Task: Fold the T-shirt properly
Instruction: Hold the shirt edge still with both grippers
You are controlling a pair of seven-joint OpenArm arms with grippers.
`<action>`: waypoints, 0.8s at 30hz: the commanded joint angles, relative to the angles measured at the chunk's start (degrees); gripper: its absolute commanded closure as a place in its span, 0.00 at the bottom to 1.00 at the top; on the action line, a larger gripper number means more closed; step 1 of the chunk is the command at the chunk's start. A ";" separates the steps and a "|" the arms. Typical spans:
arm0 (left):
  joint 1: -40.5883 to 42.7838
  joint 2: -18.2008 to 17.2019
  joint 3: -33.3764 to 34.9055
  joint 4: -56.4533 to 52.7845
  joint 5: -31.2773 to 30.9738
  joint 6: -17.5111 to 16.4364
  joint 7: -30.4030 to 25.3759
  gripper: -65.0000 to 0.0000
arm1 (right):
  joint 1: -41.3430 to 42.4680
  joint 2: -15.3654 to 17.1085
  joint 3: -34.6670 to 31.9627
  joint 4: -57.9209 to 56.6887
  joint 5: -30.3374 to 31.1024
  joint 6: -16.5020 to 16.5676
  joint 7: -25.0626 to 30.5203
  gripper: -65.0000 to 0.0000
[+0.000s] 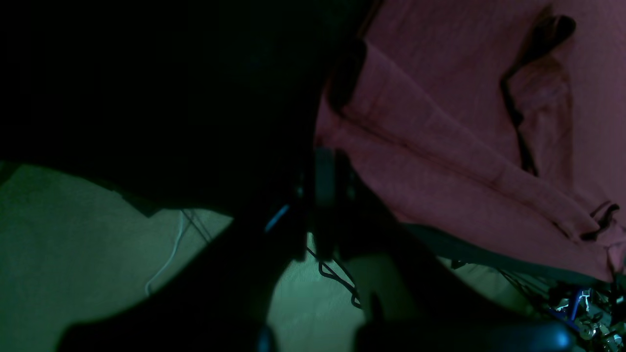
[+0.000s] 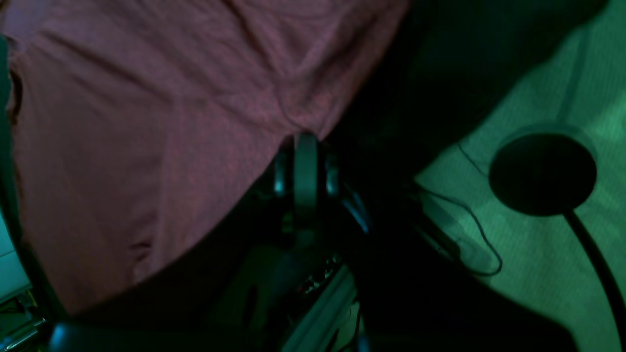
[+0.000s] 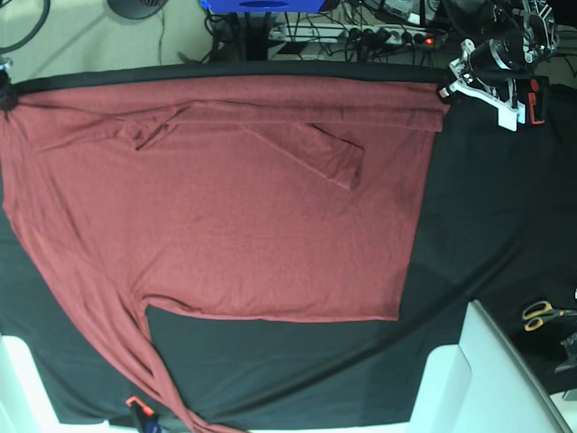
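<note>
The T-shirt (image 1: 464, 161) fills the upper right of the left wrist view, brick red, with folded bands running diagonally and a few dark gaps between layers. Left claw (image 1: 324, 146) is dark and hard to read; its tip meets the shirt's edge and the cloth seems pinched there, jaws look closed on it. Below, pale floor (image 1: 73, 244) with a thin white cable (image 1: 168, 259).

Right wrist view: shirt (image 2: 146, 122) covers the upper left, wrinkles converging to a point at the right claw (image 2: 305, 142). Jaws appear shut on that gathered edge. To the right, green-tinted floor (image 2: 538, 274) with a round black base (image 2: 543, 171) and a loose cable (image 2: 481, 239).

Base view: shirt (image 3: 225, 216) lies spread across the black-covered bench (image 3: 487, 225), top edge folded over along the far side, one sleeve folded in on the body, the other sleeve (image 3: 108, 325) trailing down toward the near edge at the view's left. Left claw (image 3: 446, 92) sits at the shirt's far corner on the view's right, touching the cloth. Right claw (image 3: 5, 95) is at the far corner on the view's left, mostly cut off by the frame. Scissors (image 3: 541, 314) with yellow handles lie on the bench at the right, well apart from the shirt.
</note>
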 commanded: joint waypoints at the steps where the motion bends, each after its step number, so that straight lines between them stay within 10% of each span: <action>1: 0.78 -0.84 -0.63 0.79 -0.03 -0.11 -0.45 1.00 | -0.12 1.56 0.55 0.29 0.60 0.14 1.00 1.00; 18: 0.87 -0.75 -0.63 0.53 -0.03 -0.11 -0.54 1.00 | -0.12 1.65 0.64 0.20 0.60 0.23 1.08 0.99; 22: 0.87 -0.75 -0.63 0.53 -0.03 -0.02 -0.54 1.00 | -0.12 1.65 0.64 0.20 0.60 0.23 1.08 0.79; 24: 0.87 -0.75 -0.63 0.53 -0.03 -0.02 -0.54 0.84 | -0.03 1.65 0.64 0.20 0.60 0.23 1.08 0.64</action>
